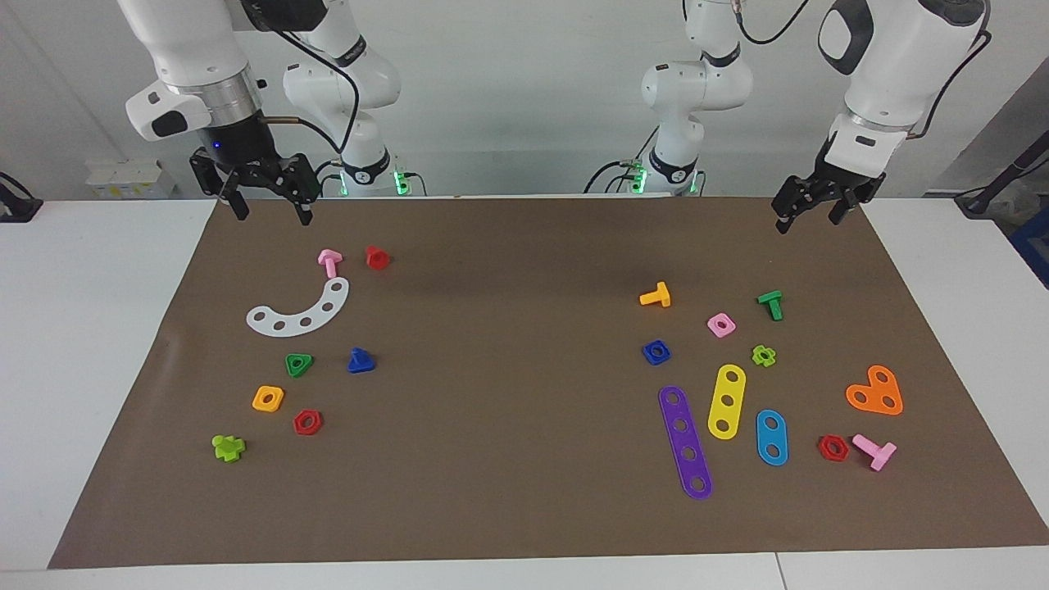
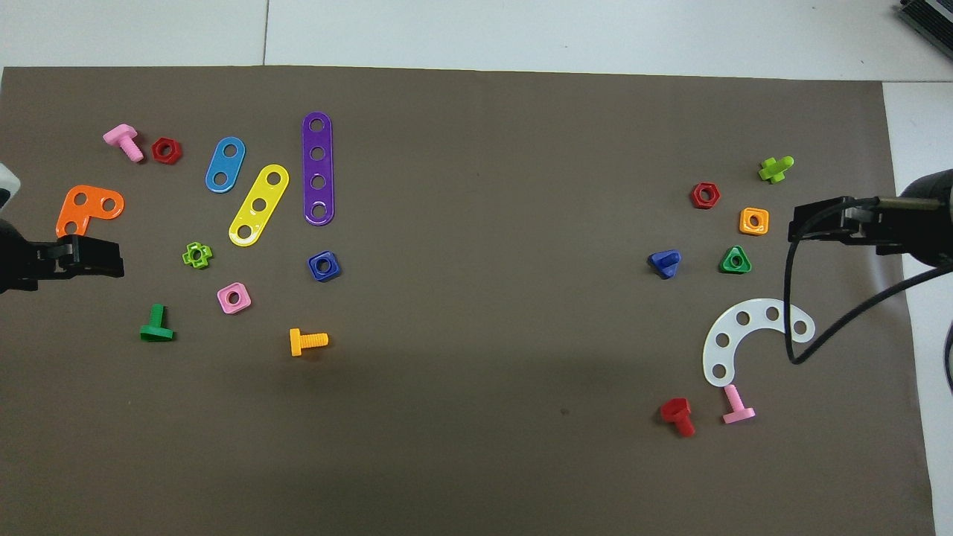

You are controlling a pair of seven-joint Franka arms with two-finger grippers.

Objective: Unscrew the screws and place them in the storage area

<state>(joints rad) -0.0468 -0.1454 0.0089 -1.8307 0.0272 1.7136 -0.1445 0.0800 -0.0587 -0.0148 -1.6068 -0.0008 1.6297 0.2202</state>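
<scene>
The blue screw [image 1: 361,360] with a triangular head lies loose on the brown mat [image 1: 508,369], beside the green triangular nut [image 1: 299,365], toward the right arm's end. It also shows in the overhead view [image 2: 665,263], next to the nut [image 2: 735,260]. My right gripper [image 1: 269,211] is open and empty, raised over the mat's side at the right arm's end; in the overhead view the gripper [image 2: 808,223] sits at the mat's side. My left gripper [image 1: 810,220] is open and empty, raised over the middle of the mat's side at the left arm's end [image 2: 104,259].
Near the blue screw lie a white curved strip [image 1: 299,311], a red bolt [image 1: 377,257], an orange nut [image 1: 268,398], a red nut [image 1: 307,422] and a lime bolt [image 1: 228,447]. Toward the left arm's end lie a blue square nut [image 1: 656,352], coloured strips [image 1: 685,442] and several bolts and nuts.
</scene>
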